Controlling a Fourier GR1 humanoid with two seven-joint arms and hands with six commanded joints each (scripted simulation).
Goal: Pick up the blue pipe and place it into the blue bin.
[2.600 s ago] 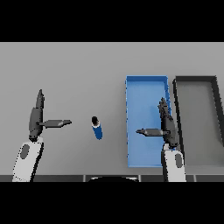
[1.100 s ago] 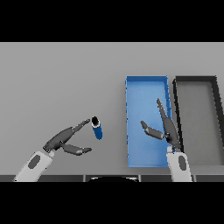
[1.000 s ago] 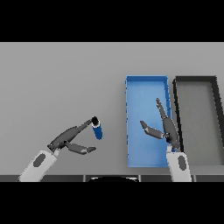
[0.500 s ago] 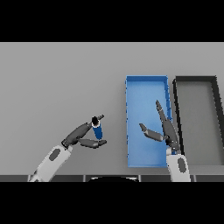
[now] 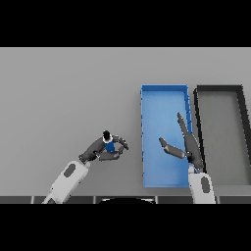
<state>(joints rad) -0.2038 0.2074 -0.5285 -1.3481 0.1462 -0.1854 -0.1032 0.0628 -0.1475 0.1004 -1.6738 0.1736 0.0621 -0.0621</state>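
Note:
The blue pipe (image 5: 109, 143) is a short blue tube with a dark top end, standing on the grey table left of the blue bin (image 5: 147, 147). My left hand (image 5: 96, 150) reaches in from the lower left, its fingers and thumb curled round the pipe. My right hand (image 5: 187, 145) hovers over the right side of the blue bin, fingers straight, thumb spread toward the left, holding nothing.
A black bin (image 5: 242, 122) stands right beside the blue bin, at the table's right edge. Grey table (image 5: 68, 98) surface stretches to the left and far side.
My left hand has moved right from the table's left side to the pipe and closed its fingers and thumb round it. The right hand has hardly moved.

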